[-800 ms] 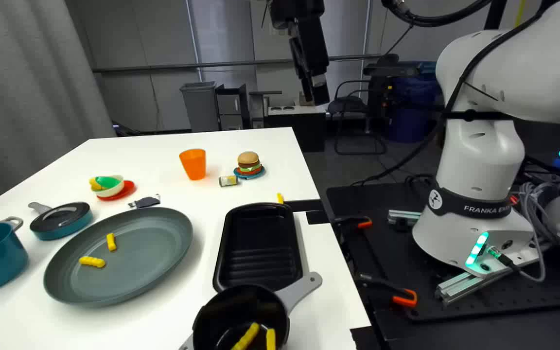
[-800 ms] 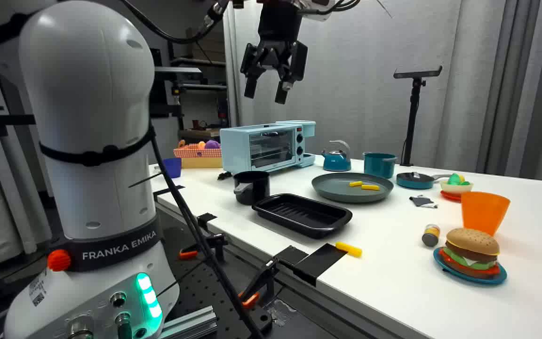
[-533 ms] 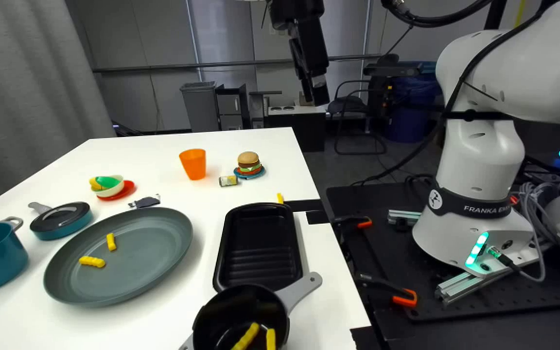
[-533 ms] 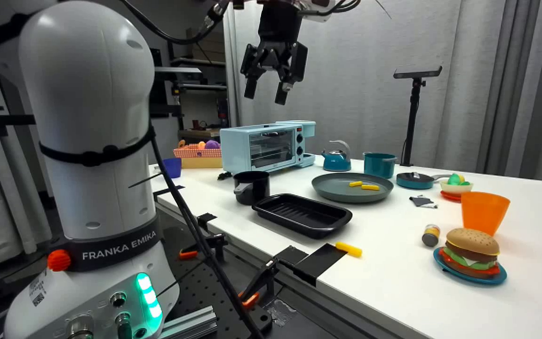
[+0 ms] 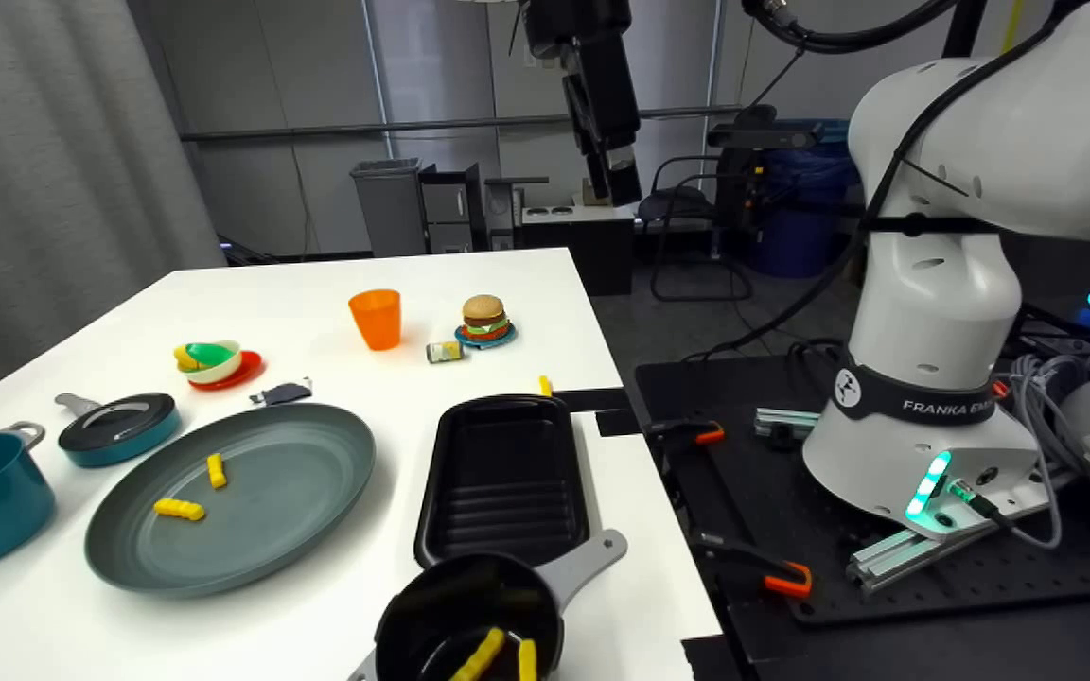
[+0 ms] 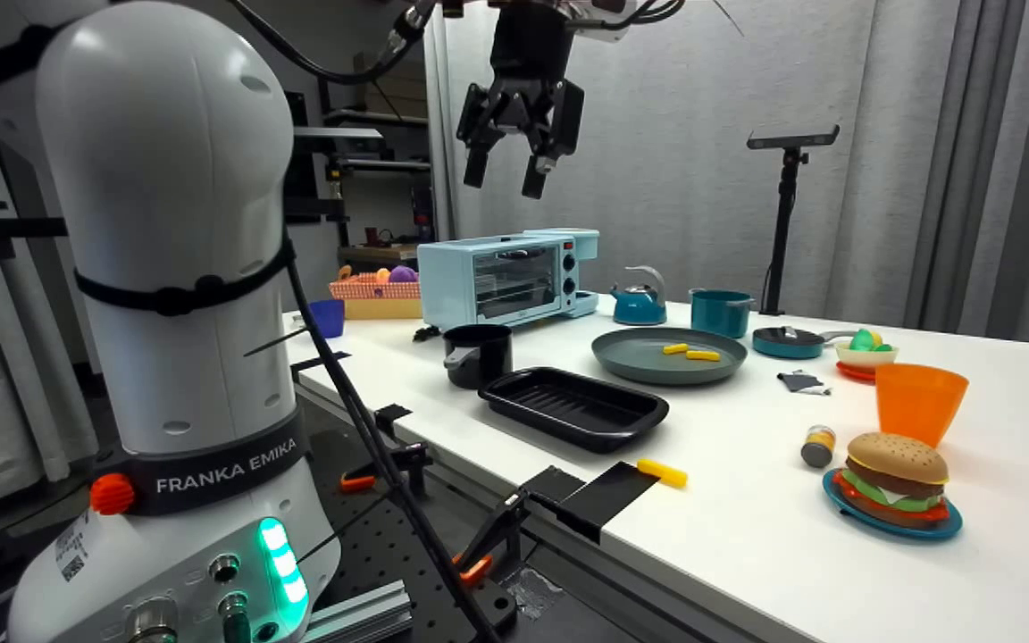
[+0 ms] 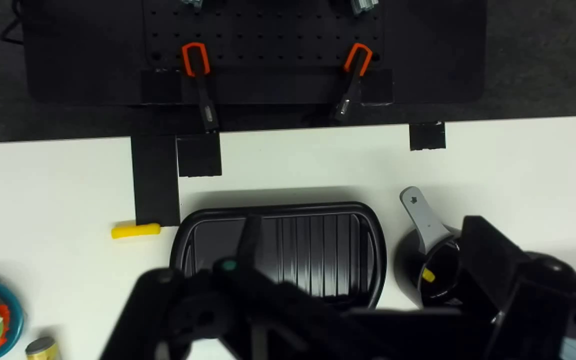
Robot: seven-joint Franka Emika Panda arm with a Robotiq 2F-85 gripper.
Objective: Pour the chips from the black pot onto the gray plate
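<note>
Biggest of all, the white table (image 5: pixel 271 303) stretched out, and beside it rose the white robot arm (image 6: pixel 175 179)! At its end hung the gripper (image 6: pixel 504 175), high above the table, its two fingers parted wide. Next in size came the pale blue toaster oven (image 6: pixel 510 279), and then the broad gray plate (image 5: pixel 261 501), flat on the table. Just beside the plate sat the ribbed black grill pan (image 5: pixel 502 454), and just beside that, upright, the black pot (image 6: pixel 492 362) with its straight gray handle. From the wrist view, the dark, blurred fingers cut across both pan and pot. Well apart stood the tapered orange cup (image 6: pixel 921 397), near a toy burger (image 6: pixel 897 478). And down to the smallest, the yellow chips (image 5: pixel 179 510)! Two lay on the plate, at least two more sat inside the pot, and a lone chip (image 7: pixel 135 230) lay on the table near the grill pan, at the end of a black strip (image 7: pixel 155 180).
</note>
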